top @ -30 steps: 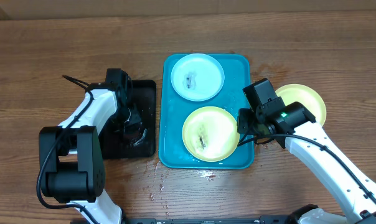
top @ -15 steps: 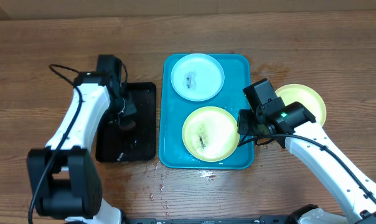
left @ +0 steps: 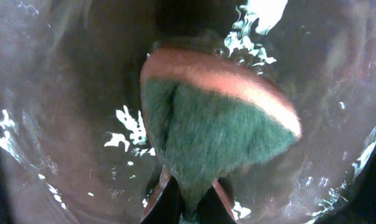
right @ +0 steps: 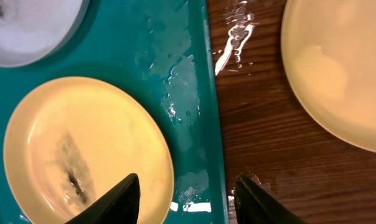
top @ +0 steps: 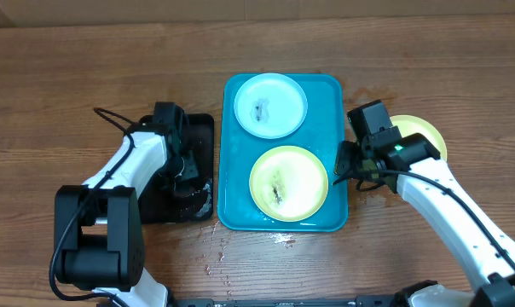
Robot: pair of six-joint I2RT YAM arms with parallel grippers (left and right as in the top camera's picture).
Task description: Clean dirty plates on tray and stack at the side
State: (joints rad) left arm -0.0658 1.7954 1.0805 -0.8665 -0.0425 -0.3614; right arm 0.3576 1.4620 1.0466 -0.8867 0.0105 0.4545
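1. The tray (top: 232, 192) is lying on the wooden table (top: 70, 68), its long axis running from the far edge toward the robot's side, short ends facing far and near.
2. Two of the plates are sitting flat inside it, lined up along that axis: the pale blue-white plate (top: 270, 105) at the far end and a yellow-green plate (top: 288, 183) at the near end. Each is showing a dark smear at its centre; the yellow-green one's streak is running roughly lengthwise with the tray.
3. The second yellow-green plate (top: 424, 136) is resting on the table to the right of the tray, apart from it and looking clean.
4. The right gripper (right: 188, 199) is hanging partly open and holding nothing, straddling the tray's right rim: one finger over the near plate's edge, the other over wet wood.
5. The left gripper (top: 185, 170) is reaching into the wet black tray (top: 202, 128), its fingers pinching a green-and-orange sponge (left: 219, 124) by one corner.
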